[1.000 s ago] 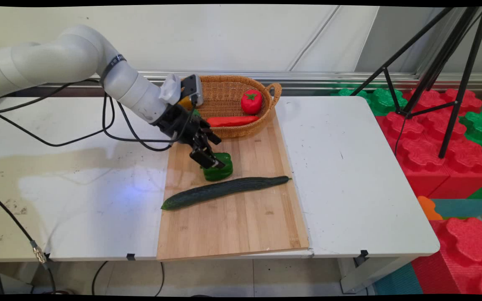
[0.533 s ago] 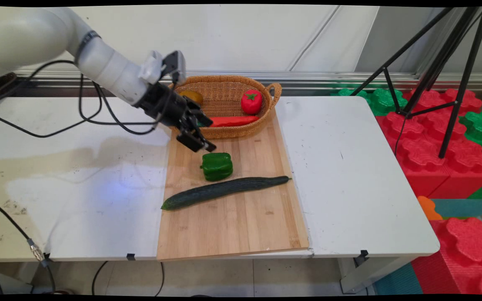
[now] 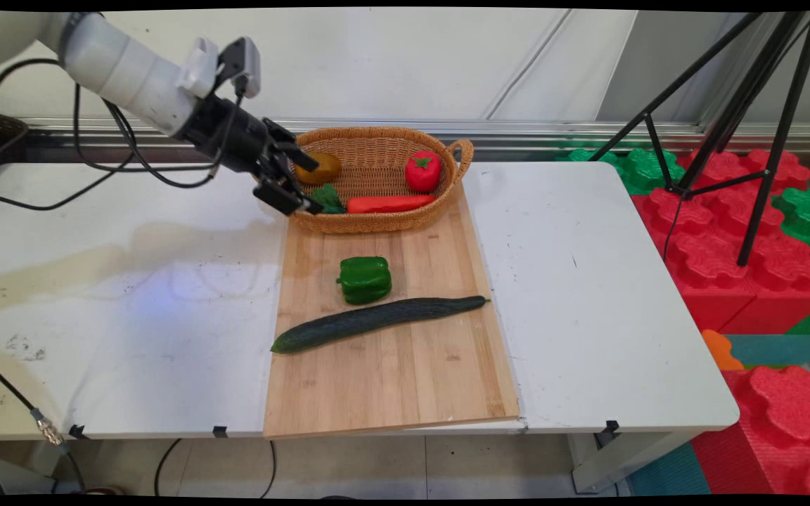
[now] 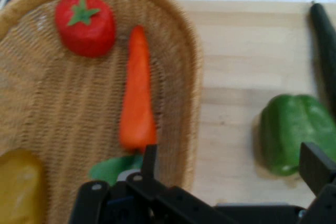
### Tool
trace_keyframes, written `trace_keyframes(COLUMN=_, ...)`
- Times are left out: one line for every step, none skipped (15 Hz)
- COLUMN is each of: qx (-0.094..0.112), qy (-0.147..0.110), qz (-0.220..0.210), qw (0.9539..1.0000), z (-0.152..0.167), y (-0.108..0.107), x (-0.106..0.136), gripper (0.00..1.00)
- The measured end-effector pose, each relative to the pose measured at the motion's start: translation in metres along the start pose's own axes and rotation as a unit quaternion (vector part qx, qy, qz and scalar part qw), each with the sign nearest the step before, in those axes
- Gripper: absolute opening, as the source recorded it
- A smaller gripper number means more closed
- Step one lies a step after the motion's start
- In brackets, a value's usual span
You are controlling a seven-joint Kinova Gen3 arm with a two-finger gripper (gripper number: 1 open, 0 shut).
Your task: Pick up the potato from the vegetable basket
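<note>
basket (image 3: 377, 226) (image 4: 194, 77): woven wicker with handles, on the far edge of the cutting board, about the middle of the tabletop's far edge; it is the thing nearest the gripper
table (image 3: 588, 281): white tabletop; bare surface to the left and right of the board
cutting board (image 3: 391, 379) (image 4: 236, 51): bamboo, lies from the tabletop's near edge back to the far edge, roughly mid-width; the basket sits on its far end
cucumber (image 3: 377, 320) (image 4: 325, 40): long and dark green; lies slantwise across the middle of the board, one end at the board's left edge, the other close to its right edge
carrot (image 3: 391, 204) (image 4: 137, 93): orange-red, lies flat along the basket's near wall; its green top (image 3: 328, 198) (image 4: 110, 169) points to the basket's left end
green pepper (image 3: 365, 279) (image 4: 294, 129): on the board between basket and cucumber, just beside the cucumber; whether they touch, cannot tell; well apart from the gripper
tomato (image 3: 422, 171) (image 4: 85, 24): red with a green stem, at the basket's right end, beyond the carrot's tip
yellow item (image 3: 324, 167) (image 4: 18, 187): rounded, yellow-brown, at the basket's far-left end; kind unclear
gripper (image 3: 303, 184) (image 4: 231, 163): in the air over the basket's left end, tilted down toward the right; fingers spread apart with nothing between them; in the hand view one finger stands over the carrot's top, the other over the board by the pepper
</note>
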Motion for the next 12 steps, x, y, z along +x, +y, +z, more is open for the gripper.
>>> trace_keyframes(qx=0.010, qy=-0.003, qz=0.002, qw=0.9999, z=-0.005, y=-0.007, x=-0.002, gripper=1.00)
trace_keyframes(qx=0.018, qy=-0.006, qz=0.004, qw=0.9998, z=-0.010, y=-0.013, x=-0.004, gripper=1.00)
trace_keyframes(qx=0.028, qy=-0.010, qz=0.007, qw=0.9995, z=-0.013, y=-0.020, x=-0.006, gripper=1.00)
trace_keyframes(qx=0.039, qy=-0.013, qz=0.010, qw=0.9991, z=-0.016, y=-0.027, x=-0.007, gripper=1.00)
trace_keyframes(qx=0.048, qy=-0.016, qz=0.012, qw=0.9986, z=-0.019, y=-0.034, x=-0.008, gripper=1.00)
trace_keyframes(qx=0.058, qy=-0.020, qz=0.015, qw=0.9980, z=-0.020, y=-0.041, x=-0.009, gripper=1.00)
trace_keyframes(qx=0.069, qy=-0.024, qz=0.018, qw=0.9972, z=-0.020, y=-0.049, x=-0.010, gripper=1.00)
trace_keyframes(qx=0.077, qy=-0.028, qz=0.020, qw=0.9964, z=-0.019, y=-0.055, x=-0.011, gripper=1.00)
trace_keyframes(qx=0.082, qy=-0.031, qz=0.021, qw=0.9959, z=-0.018, y=-0.059, x=-0.012, gripper=1.00)
trace_keyframes(qx=0.089, qy=-0.035, qz=0.024, qw=0.9951, z=-0.016, y=-0.065, x=-0.013, gripper=1.00)
trace_keyframes(qx=0.096, qy=-0.040, qz=0.027, qw=0.9942, z=-0.013, y=-0.071, x=-0.014, gripper=1.00)
trace_keyframes(qx=0.102, qy=-0.045, qz=0.030, qw=0.9934, z=-0.008, y=-0.077, x=-0.014, gripper=1.00)
